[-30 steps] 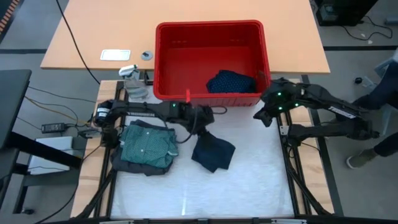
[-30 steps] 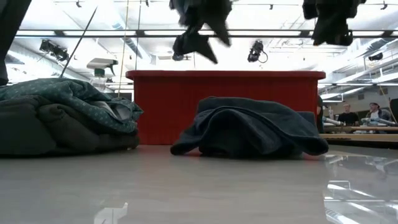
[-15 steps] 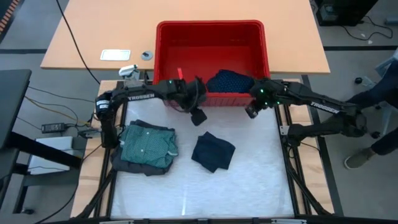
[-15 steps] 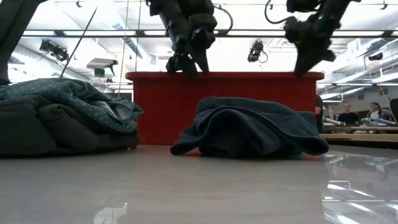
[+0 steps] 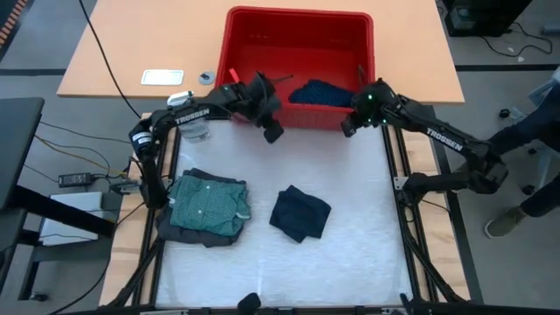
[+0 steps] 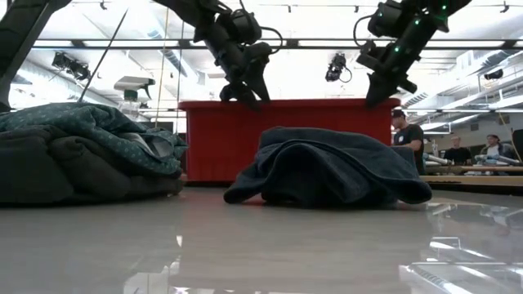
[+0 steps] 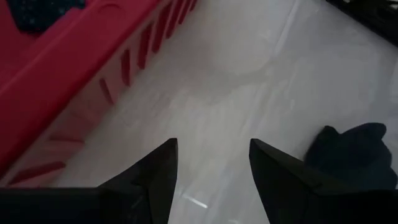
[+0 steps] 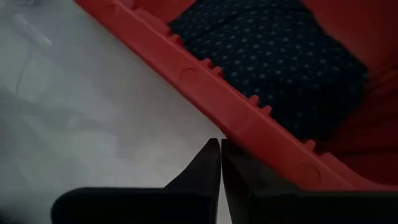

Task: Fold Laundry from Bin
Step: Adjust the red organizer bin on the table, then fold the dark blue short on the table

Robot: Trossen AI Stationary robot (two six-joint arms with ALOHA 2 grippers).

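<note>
Navy dotted garment [image 5: 322,92] lies in the red bin [image 5: 245,26]. Right pincer [image 5: 347,129] closed, empty, at the near rim; left pincer [image 5: 271,133] open, empty. Best to reopen the right, clear the rim, then descend on the cloth.

White lettering reading TROSSEN runs along the left arm [image 5: 194,111], at ten o'clock, and along the right arm [image 5: 437,137], at two o'clock.

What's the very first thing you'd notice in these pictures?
The big red bin at the table's far edge, with one navy dotted garment inside. Both dark arms reach toward its near rim, the left tool open and the right tool shut. Nearer, a teal-green dotted shirt lies atop a dark grey piece.
</note>
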